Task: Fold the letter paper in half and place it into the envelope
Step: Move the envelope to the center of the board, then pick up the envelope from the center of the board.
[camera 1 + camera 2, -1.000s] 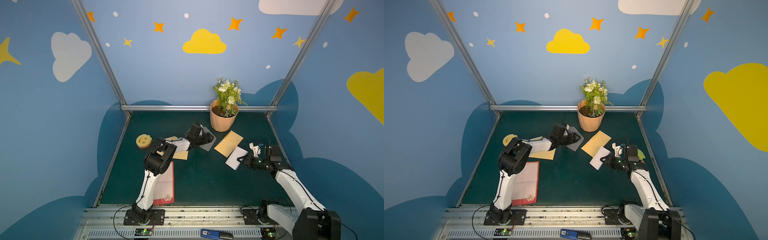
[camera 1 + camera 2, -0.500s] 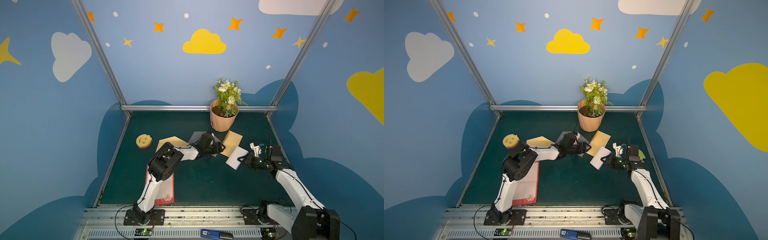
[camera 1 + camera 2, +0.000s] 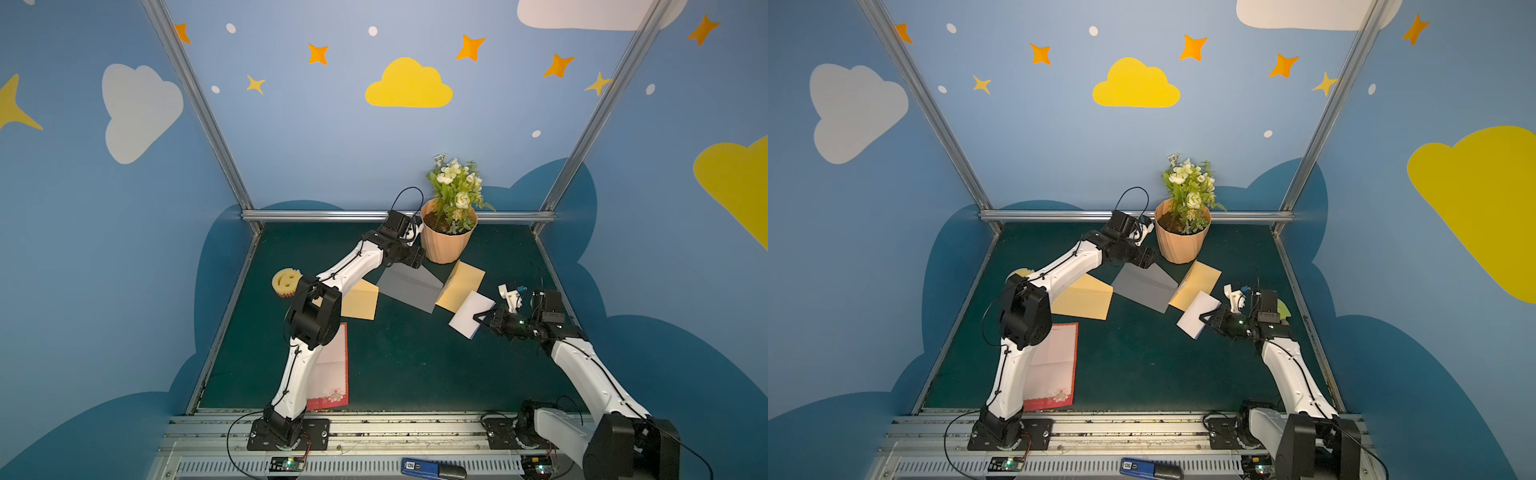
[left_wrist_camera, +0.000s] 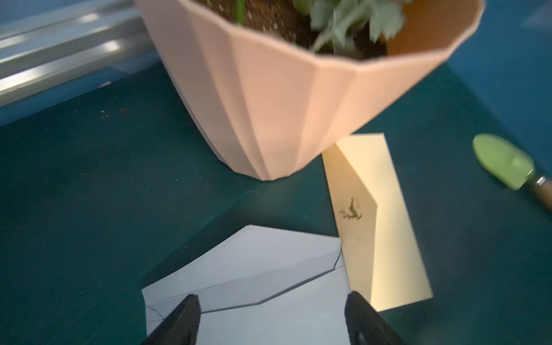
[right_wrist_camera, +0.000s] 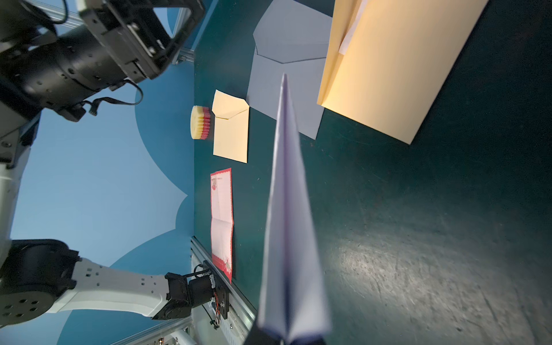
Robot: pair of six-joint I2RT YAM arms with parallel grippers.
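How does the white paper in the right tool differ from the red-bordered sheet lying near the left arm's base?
The white paper is plain; the red-bordered sheet has a red edge and a flower print at one end. The white paper is folded double and pinched at one edge by the right tool; the red-bordered sheet lies open and flat on the table, showing only crease lines. Both are thin rectangular sheets of paper.

Your left arm (image 3: 353,264), right arm (image 3: 582,365)
White shells, black joints, thin black cables (image 3: 407,188); left gripper (image 4: 273,298) fingers (image 4: 185,313) ribbed black.
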